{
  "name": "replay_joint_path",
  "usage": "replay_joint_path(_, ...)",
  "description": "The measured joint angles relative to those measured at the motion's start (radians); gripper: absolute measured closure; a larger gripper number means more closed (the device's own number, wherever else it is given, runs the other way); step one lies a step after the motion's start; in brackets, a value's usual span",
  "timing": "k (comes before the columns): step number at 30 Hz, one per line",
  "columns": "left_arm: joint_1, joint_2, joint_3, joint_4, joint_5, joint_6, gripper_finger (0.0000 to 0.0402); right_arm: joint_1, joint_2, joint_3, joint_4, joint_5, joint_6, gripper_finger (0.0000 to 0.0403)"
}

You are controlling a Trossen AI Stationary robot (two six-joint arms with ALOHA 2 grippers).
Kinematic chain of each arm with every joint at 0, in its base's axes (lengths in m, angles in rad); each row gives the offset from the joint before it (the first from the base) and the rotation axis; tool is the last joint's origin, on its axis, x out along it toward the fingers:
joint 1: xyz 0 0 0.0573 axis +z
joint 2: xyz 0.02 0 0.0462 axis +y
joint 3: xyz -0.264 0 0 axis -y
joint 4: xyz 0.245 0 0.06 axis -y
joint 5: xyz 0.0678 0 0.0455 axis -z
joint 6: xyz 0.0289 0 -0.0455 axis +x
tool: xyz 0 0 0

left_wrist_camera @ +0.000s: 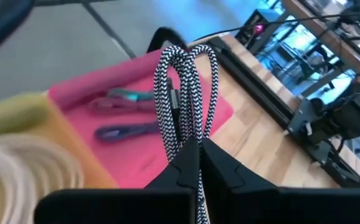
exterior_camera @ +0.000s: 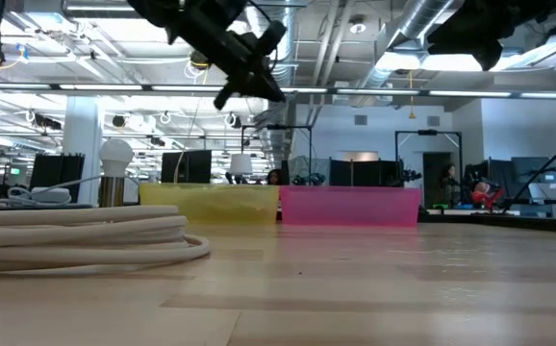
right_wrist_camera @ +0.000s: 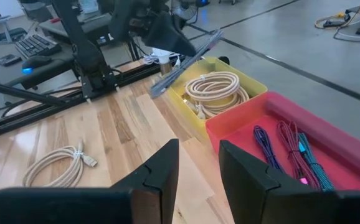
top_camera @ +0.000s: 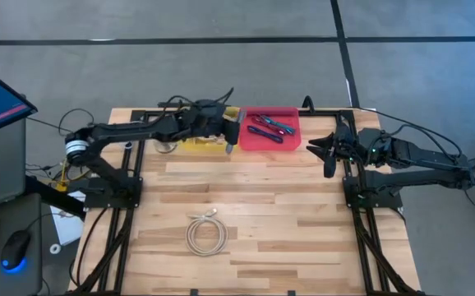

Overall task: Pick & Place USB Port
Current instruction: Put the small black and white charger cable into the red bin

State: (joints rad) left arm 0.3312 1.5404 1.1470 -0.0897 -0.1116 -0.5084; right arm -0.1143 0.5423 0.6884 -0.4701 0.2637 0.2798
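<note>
currently we're holding a braided cable [left_wrist_camera: 183, 93] clamped in the left gripper [left_wrist_camera: 195, 149] above the pink bin [top_camera: 291, 141]; drop pending, beige cable [top_camera: 205, 233] on table left. right gripper [right_wrist_camera: 198, 163] idling w/ jaws apart.

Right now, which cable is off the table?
The black-and-white braided cable, pinched in the left tool. The cream ones lie on the table and in the yellow tray.
</note>
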Motion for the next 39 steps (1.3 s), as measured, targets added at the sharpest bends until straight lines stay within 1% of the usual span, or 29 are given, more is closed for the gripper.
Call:
replay_joint_path(7, 0.045, 0.129, 0.167, 0.003, 0.046, 0.098, 0.0399, 0.0, 0.0, 0.0, 0.0, 0.0, 0.034, 0.0296)
replay_joint_path(15, 0.109, 0.251, 0.259, 0.001, 0.084, 0.138, 0.0399, 0.0, 0.0, 0.0, 0.0, 0.0, 0.036, 0.0296)
replay_joint_path(22, 0.115, 0.357, 0.284, 0.007, 0.09, 0.196, 0.0398, 0.0, 0.0, 0.0, 0.0, 0.0, 0.036, 0.0296)
replay_joint_path(27, 0.112, 0.408, 0.285, 0.086, 0.088, 0.241, 0.0398, 0.0, 0.0, 0.0, -0.001, 0.0, 0.036, 0.0296)
replay_joint_path(31, 0.112, 0.422, 0.285, 0.128, 0.076, 0.247, 0.0398, 0.001, 0.0, 0.0, -0.001, 0.0, 0.05, 0.0296)
replay_joint_path(35, 0.113, 0.422, 0.286, 0.159, 0.058, 0.315, 0.0398, 0.001, 0.0, 0.0, -0.001, 0.0, 0.055, 0.0296)
replay_joint_path(39, 0.119, 0.422, 0.286, 0.159, 0.06, 0.313, 0.0398, 0.0, 0.0, 0.0, -0.002, 0.0, 0.062, 0.0296)
